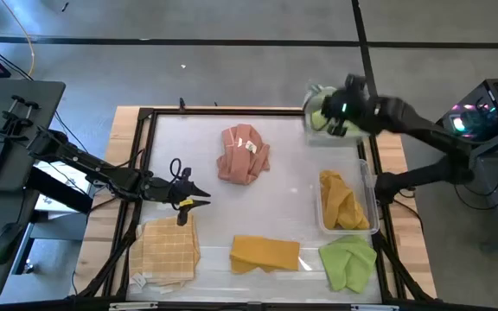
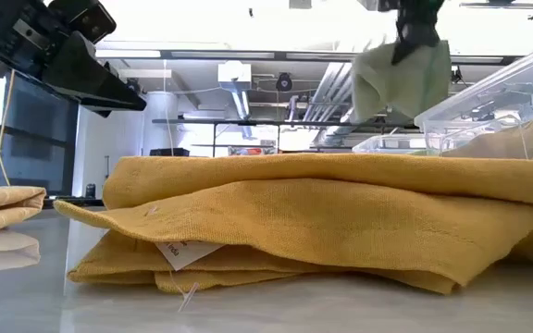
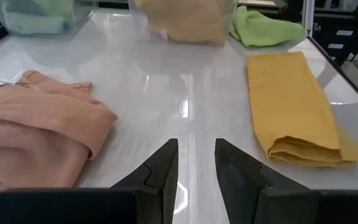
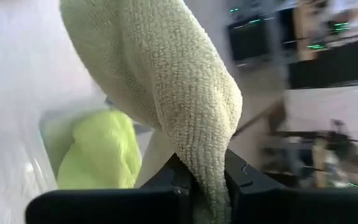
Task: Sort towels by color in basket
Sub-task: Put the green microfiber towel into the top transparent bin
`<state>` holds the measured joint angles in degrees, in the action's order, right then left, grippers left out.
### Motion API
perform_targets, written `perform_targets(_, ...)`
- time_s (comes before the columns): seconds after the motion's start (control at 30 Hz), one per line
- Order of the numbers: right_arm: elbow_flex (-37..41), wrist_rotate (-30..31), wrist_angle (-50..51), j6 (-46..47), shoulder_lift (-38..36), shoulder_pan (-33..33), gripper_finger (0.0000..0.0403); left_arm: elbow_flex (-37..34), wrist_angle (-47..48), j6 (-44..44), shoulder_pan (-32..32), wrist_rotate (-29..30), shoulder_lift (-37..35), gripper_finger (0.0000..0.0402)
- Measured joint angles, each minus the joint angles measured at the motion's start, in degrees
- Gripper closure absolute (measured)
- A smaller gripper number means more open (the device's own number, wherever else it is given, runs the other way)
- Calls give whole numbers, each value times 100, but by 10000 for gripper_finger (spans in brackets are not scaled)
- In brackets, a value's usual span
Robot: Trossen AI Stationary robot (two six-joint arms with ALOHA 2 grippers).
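Right gripper (image 4: 207,180) pinches a nubby pale green towel (image 4: 166,81) at upper right; left gripper (image 3: 196,163) narrowly parted over glossy tabletop (image 3: 185,81); two folded mustard towels (image 1: 264,253).

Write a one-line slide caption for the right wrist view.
Right gripper shut on a hanging pale green terry towel, held above a clear plastic bin containing a lime green towel.

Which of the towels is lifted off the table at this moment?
The pale green towel, hanging from the shut right gripper above the far end of the clear bin. All other towels lie on the table or in the bin.
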<state>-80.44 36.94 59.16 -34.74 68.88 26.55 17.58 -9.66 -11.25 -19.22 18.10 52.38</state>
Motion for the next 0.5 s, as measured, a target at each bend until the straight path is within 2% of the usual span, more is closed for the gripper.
perform_targets(0.1,2,-1283,114,-452,117,1240,384,0,-61,33,0,7,0,307)
perform_targets(0.2,4,-1768,276,-497,433,2025,384,0,-100,44,4,76,0,307)
perform_targets(0.37,4,-2432,151,-704,1187,2546,384,0,-95,50,7,112,0,307)
perform_targets(0.5,4,-2515,402,-780,1879,2678,384,0,-95,-11,7,116,0,307)
